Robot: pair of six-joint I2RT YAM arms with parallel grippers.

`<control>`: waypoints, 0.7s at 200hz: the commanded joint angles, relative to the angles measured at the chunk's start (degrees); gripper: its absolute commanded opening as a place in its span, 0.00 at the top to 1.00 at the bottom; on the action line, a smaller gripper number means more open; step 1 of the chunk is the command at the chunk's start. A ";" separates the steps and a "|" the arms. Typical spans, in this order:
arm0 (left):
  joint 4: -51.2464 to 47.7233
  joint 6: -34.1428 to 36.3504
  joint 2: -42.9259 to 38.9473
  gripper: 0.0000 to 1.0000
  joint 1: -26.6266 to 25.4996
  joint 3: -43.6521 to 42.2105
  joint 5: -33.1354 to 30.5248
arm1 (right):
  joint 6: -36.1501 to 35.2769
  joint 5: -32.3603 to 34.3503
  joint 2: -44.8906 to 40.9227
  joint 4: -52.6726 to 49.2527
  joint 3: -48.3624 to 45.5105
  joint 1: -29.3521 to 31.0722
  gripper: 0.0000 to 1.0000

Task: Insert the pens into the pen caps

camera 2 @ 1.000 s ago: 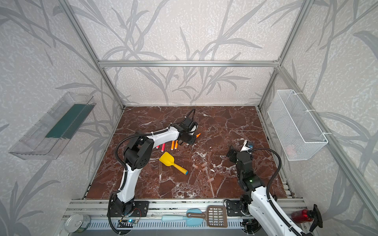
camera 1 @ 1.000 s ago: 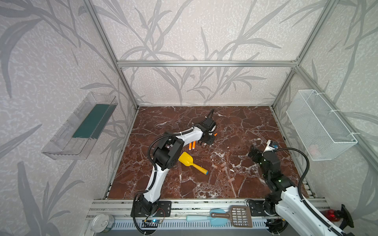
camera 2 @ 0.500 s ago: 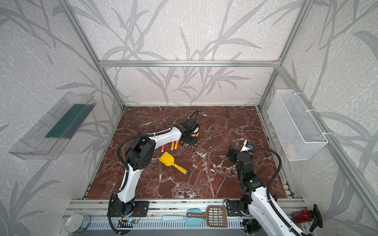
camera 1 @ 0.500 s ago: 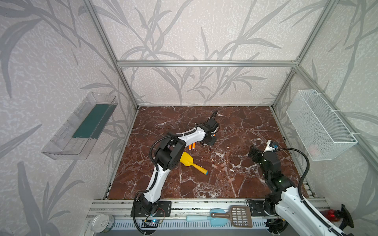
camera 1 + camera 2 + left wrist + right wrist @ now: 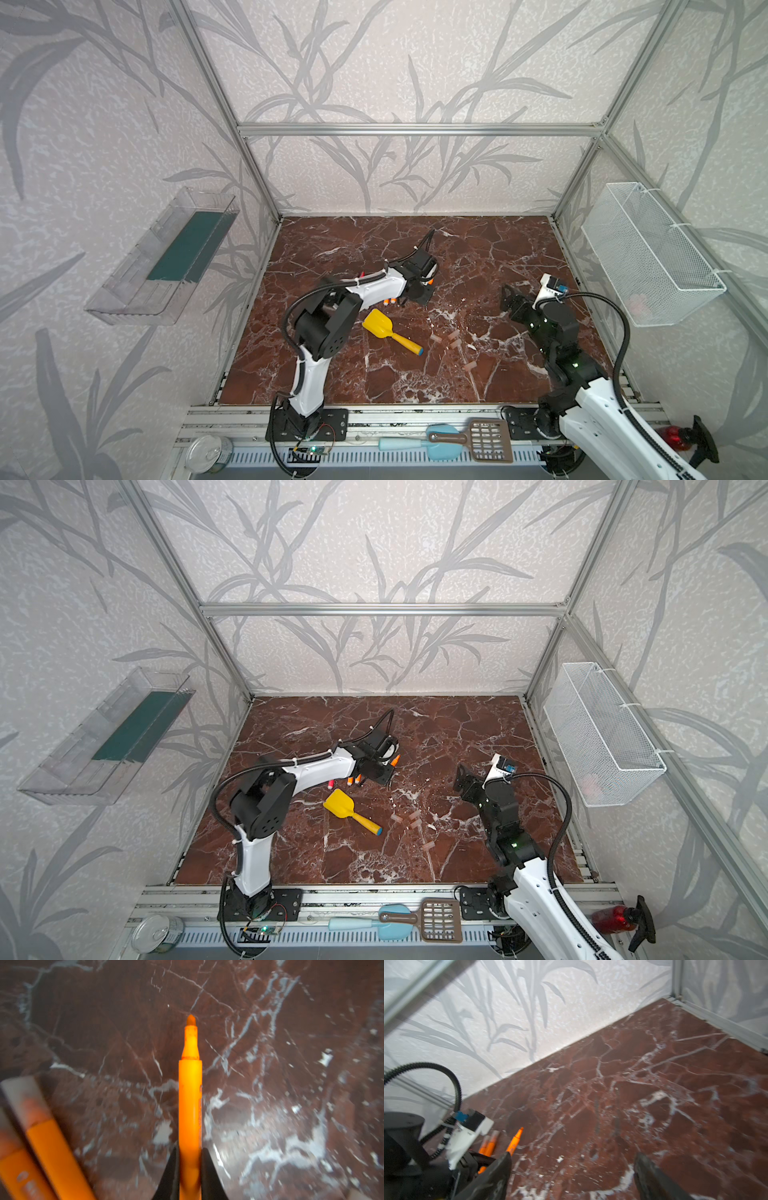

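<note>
orange pen (image 5: 190, 1095), pinched in L gripper (image 5: 190, 1157)

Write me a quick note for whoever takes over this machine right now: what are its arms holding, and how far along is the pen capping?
Left gripper: jaws shut on an orange pen, tip bare.
Right gripper: jaws open, empty, above the table.
Other pens: lying on the table beside the left gripper.
Pen caps: loose on the table, between the yellow shovel and the right arm.
Done: one pen picked up; caps seen fitted on two other orange pens.
Left: cap the held pen, then any others still bare.
</note>
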 commanded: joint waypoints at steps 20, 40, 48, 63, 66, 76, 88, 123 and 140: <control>24.59 -8.57 -26.74 1.00 -0.77 -19.74 -1.13 | 0.67 -3.84 9.65 2.98 15.02 9.34 0.11; 30.62 -10.00 -34.44 1.00 -0.77 -27.87 -2.70 | -0.60 -3.31 13.15 8.91 14.71 14.12 0.11; 32.10 -9.07 -36.16 1.00 -0.78 -30.45 -2.18 | -0.74 -2.73 14.29 10.33 14.57 15.57 0.11; 34.28 -5.89 -37.94 1.00 -0.77 -33.48 -0.62 | -0.73 -3.11 15.65 11.44 14.57 17.51 0.11; 34.39 -5.55 -38.15 1.00 -0.77 -33.76 -0.76 | -0.80 -3.10 15.83 11.66 14.51 18.01 0.11; 34.61 -5.98 -38.76 1.00 -0.82 -34.23 -2.14 | -0.47 -2.68 16.37 12.43 14.01 19.38 0.11; 35.48 -6.45 -39.01 1.00 -0.77 -34.46 -1.06 | 0.50 -3.54 17.24 14.27 13.32 20.54 0.11; 36.36 -6.41 -38.35 1.00 -0.94 -33.67 5.94 | 1.45 -5.86 20.13 15.68 14.75 23.56 0.11; 36.86 -5.53 -37.63 1.00 -1.16 -33.37 8.39 | 1.45 -7.19 22.05 16.06 15.79 24.52 0.11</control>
